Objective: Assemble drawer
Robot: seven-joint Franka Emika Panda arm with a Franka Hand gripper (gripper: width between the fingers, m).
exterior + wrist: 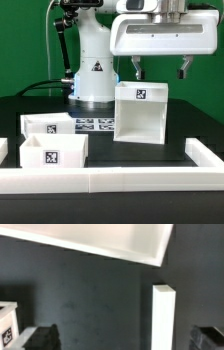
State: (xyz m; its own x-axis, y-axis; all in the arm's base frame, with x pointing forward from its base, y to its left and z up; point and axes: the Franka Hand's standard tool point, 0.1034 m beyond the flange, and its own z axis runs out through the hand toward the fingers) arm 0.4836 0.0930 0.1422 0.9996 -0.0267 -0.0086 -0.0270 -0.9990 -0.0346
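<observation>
The large white hollow case stands on the black table to the exterior view's right, with a square tag on its front rim. It also shows in the wrist view. Two small white trays with tags sit one behind the other at the exterior view's left. A corner of one tray shows in the wrist view. My gripper hangs above the table in front of the case, open and empty. In the wrist view my gripper has its dark fingertips wide apart with the table below.
The low white border rail runs along the table's front and up the exterior view's right side. A strip of it shows in the wrist view. The marker board lies before the robot base.
</observation>
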